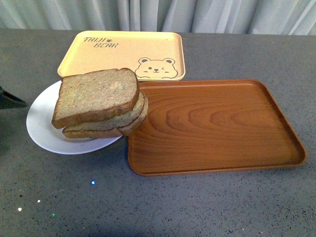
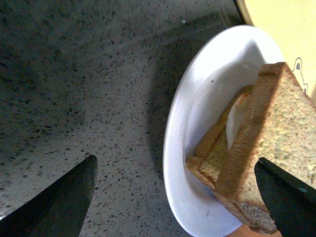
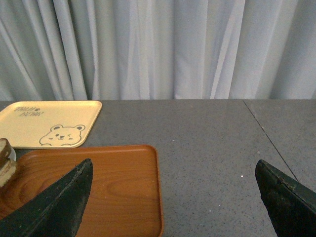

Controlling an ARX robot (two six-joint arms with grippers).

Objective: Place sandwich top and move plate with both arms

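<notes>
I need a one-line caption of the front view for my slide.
Sandwich top resting on the stacked slices on the white plate, next to the brown tray, yellow bear tray behind.

Before the matt black left end effector (image 2: 175,165), the plate (image 2: 173,148) looks smooth, glossy white; the sandwich top (image 2: 291,133) is rough, porous and matt. Beneath it, the surface (image 2: 74,74) is speckled grey, stone-like. Before the right end effector (image 3: 173,162), the tray (image 3: 123,187) shows satin wood grain.
</notes>
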